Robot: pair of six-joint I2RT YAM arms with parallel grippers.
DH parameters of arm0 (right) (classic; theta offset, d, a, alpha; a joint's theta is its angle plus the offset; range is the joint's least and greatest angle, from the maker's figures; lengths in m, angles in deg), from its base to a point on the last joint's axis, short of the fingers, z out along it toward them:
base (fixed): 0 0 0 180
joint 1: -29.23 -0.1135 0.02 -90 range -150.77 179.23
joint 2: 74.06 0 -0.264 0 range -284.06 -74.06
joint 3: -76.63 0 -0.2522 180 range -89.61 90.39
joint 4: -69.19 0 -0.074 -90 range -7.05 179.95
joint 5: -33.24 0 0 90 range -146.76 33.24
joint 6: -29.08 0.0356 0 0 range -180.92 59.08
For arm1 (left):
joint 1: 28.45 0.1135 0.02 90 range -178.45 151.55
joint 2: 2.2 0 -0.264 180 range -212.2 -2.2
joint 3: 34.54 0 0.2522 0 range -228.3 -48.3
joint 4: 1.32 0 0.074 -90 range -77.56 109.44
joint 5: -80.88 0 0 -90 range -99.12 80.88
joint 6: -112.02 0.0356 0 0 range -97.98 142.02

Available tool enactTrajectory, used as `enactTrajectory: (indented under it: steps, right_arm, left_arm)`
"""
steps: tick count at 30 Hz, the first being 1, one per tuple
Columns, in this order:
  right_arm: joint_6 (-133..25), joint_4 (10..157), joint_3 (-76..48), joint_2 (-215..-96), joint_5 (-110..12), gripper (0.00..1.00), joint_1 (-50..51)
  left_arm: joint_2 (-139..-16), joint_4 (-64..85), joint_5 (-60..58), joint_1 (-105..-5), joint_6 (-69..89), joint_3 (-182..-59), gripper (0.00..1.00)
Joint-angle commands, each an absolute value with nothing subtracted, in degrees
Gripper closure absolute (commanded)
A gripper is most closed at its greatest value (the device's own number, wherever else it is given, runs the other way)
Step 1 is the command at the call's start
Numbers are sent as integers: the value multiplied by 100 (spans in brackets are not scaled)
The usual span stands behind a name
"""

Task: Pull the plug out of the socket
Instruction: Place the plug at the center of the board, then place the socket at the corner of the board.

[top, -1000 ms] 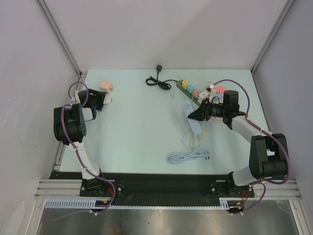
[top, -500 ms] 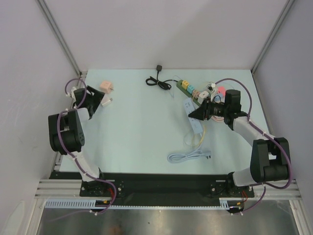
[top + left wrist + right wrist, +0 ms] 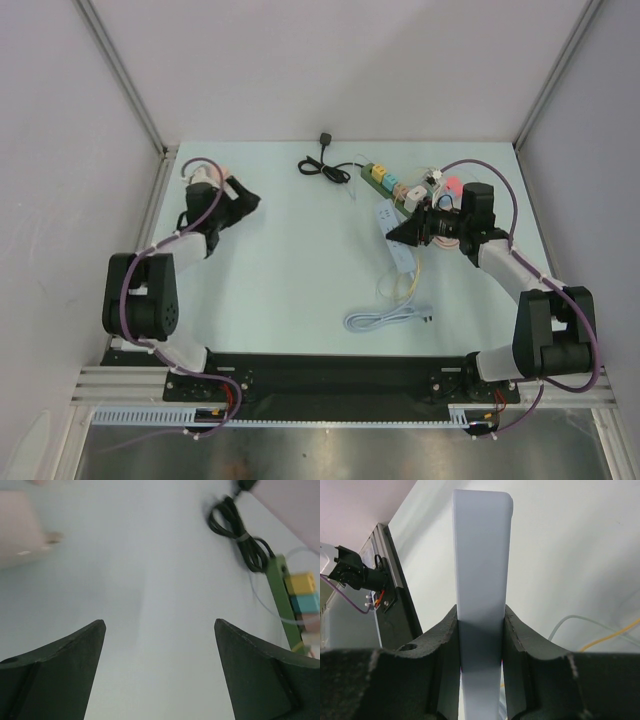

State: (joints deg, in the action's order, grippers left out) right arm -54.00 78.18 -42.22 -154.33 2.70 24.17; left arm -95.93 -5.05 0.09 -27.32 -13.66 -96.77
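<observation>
The white socket strip [image 3: 399, 250] is held up above the table right of centre. My right gripper [image 3: 398, 236] is shut on its middle; in the right wrist view the strip [image 3: 481, 580] stands clamped between both fingers [image 3: 517, 635] of the right gripper [image 3: 481, 611]. A pink plug [image 3: 17, 527] with metal prongs lies blurred at the upper left of the left wrist view, free of any socket. My left gripper [image 3: 243, 203] is at the far left of the table, open, and the left gripper [image 3: 160, 624] has only bare table between its fingers.
A green power strip [image 3: 379, 175] carrying coloured plugs lies at the back right, and shows at the right edge of the left wrist view as well [image 3: 280, 587]. A coiled black cable [image 3: 323, 166] lies beside it. A white cable bundle [image 3: 385, 318] and a yellow wire [image 3: 412, 283] lie near the front.
My left gripper has opened wide and swung right and up, away from the pink plug it was on. The right gripper has kept its grip on the white strip.
</observation>
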Motion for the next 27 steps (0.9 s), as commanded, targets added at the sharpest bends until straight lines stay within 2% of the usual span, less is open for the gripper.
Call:
enactTrajectory:
  steps: [1,11,17,27]
  right_arm:
    - [-5486,7715,-3925,-15220,450,100,2440]
    - [-5424,7715,-3934,-15325,266,100,2413]
    - [-4880,7548,-4021,-15334,-472,100,2404]
    - [-3869,7240,-4241,-15106,-2063,100,2079]
  left_arm:
    - [-9062,-987,345,-3555,-866,-9497,4]
    - [-8772,-1515,266,-5742,-1893,-9461,0]
    - [-8842,-1638,-217,-6833,-2008,-9585,0]
    - [-9404,-1700,-508,-7775,-2052,-9936,0]
